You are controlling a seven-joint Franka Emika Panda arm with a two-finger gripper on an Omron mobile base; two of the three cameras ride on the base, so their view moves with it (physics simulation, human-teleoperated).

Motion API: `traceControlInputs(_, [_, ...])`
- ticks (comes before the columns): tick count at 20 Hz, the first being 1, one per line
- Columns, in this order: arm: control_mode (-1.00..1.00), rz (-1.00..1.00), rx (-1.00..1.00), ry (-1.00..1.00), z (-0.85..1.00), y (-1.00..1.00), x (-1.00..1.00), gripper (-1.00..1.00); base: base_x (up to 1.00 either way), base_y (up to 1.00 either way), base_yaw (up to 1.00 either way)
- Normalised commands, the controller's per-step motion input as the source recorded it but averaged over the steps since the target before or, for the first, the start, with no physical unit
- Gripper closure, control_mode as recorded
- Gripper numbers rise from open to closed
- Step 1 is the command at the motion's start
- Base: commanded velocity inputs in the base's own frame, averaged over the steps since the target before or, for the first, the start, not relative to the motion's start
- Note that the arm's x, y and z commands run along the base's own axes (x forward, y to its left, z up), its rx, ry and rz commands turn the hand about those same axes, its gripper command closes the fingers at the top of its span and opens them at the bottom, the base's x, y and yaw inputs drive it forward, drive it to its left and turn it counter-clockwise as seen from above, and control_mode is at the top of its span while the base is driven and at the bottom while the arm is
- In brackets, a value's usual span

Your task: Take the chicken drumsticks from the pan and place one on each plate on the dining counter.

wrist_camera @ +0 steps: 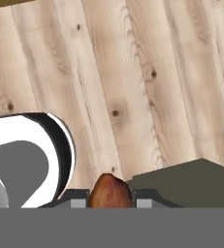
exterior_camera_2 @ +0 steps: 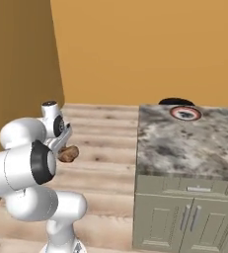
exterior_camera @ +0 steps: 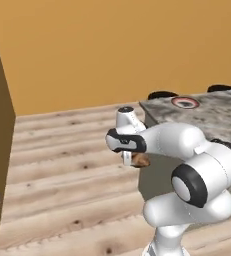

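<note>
Going from the left, we see our pincer (exterior_camera_2: 65,148) closed on a golden-brown chicken drumstick (exterior_camera_2: 69,153), holding it in the air over the wooden floor (exterior_camera_2: 105,148), beside the marble bench (exterior_camera_2: 184,148), where the plate with the red-brown rim (exterior_camera_2: 185,113) lies at the far edge.

Light is even and fairly bright in all three rendered views, with no visible lamp or window. The orange wall (exterior_camera: 112,50) shows a flat tone, slightly darker toward one side. The arm (exterior_camera: 187,155) carries soft highlights on its white shells and no harsh glare. No shadow lies on the wooden floor (wrist_camera: 133,72) beside the cabinet. Edges look slightly soft and low in resolution; straight lines stay straight at the borders.
</note>
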Motion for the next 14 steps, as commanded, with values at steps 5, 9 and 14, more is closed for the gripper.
traceControlInputs(5, [1.0,0.0,0.0,0.0,0.0,0.0,0.0,1.0,0.6,0.76,-0.45])
traceControlInputs(9, [1.0,0.0,0.0,0.0,0.0,0.0,0.0,1.0,0.66,0.6,-0.61])
traceControlInputs(14, [1.0,0.0,0.0,0.0,0.0,0.0,0.0,1.0,0.67,0.63,-0.58])
